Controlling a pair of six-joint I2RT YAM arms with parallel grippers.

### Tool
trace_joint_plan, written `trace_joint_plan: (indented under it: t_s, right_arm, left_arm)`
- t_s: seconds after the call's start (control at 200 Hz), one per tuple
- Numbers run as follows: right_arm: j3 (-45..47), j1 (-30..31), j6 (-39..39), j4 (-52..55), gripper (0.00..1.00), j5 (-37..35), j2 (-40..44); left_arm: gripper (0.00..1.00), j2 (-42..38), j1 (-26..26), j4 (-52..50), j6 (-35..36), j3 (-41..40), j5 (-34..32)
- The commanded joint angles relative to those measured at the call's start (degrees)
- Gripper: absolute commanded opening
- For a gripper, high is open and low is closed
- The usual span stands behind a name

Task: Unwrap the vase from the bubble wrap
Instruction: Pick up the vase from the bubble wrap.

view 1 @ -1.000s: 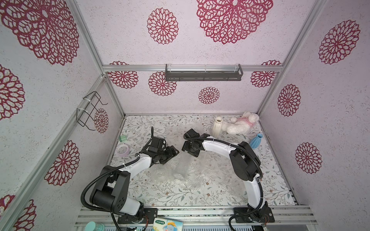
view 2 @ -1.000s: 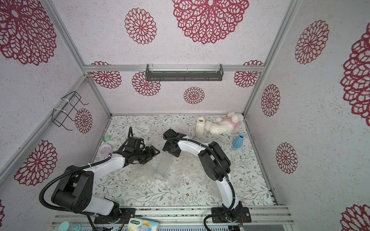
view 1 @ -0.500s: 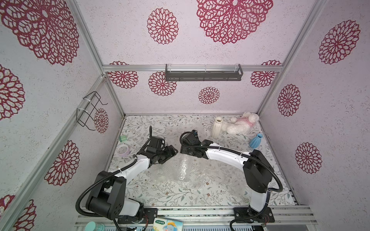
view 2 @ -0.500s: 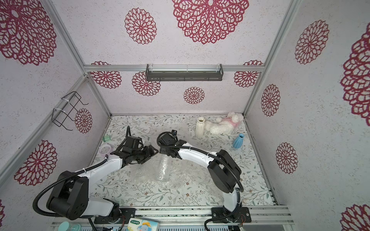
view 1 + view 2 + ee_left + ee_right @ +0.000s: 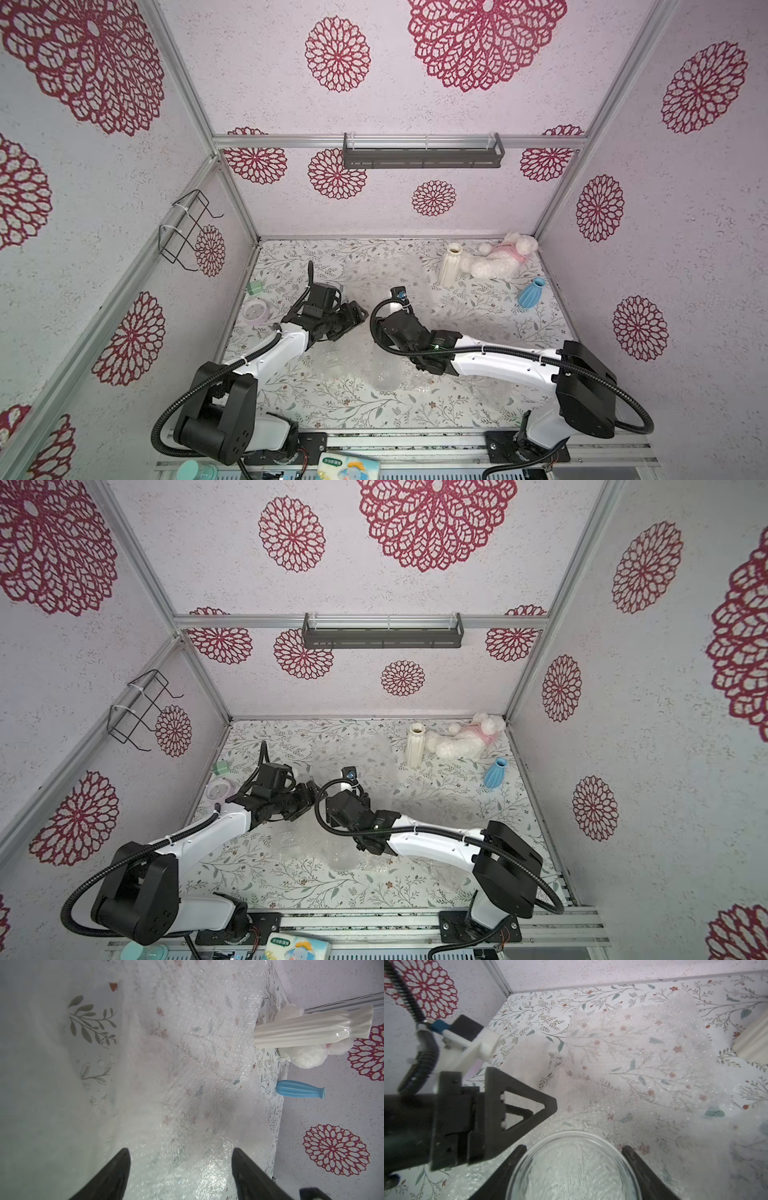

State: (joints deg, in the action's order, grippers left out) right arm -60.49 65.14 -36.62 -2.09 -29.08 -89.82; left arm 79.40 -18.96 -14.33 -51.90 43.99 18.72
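A clear glass vase (image 5: 384, 372) sits over crinkled bubble wrap (image 5: 332, 365) in the middle of the table. In the right wrist view its round rim (image 5: 574, 1136) sits between the two dark fingers of my right gripper (image 5: 574, 1151), which is shut on it. In both top views that gripper is hidden under its own wrist. My left gripper (image 5: 358, 318) is just left of the vase, open (image 5: 180, 1150) with only bubble wrap (image 5: 187, 1064) ahead of it. A flat bubble wrap sheet (image 5: 386, 274) lies farther back.
At the back right stand a cream ribbed vase (image 5: 451, 266), a white plush toy (image 5: 503, 259) and a small blue vase (image 5: 532, 293). A green box (image 5: 254, 286) and a pale round roll (image 5: 255, 311) sit by the left wall. More wrap (image 5: 486, 390) lies front right.
My right arm has risen and drawn its wrist toward the front, its forearm now reaching in from the right. The left gripper has barely moved.
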Motion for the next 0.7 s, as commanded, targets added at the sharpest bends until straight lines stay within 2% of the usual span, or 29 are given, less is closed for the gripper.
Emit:
trace_joint_plan:
  t_s: [0.0,0.47,0.696]
  right_arm:
    - [0.94,1.76,5.93,-9.46,0.57,-3.89,4.13]
    - [6.39,3.41,19.01,-22.82,0.57,-6.54,11.33]
    - [2.96,-2.45,21.42,-23.56,0.58,-2.98,10.32]
  left_arm:
    - [0.80,-0.82,0.28,-0.56,0.14,1.44,-0.46]
    - [0.81,-0.48,0.31,-1.17,0.22,2.11,-0.44]
    - [0.81,0.14,0.33,-0.92,0.30,2.23,-0.09]
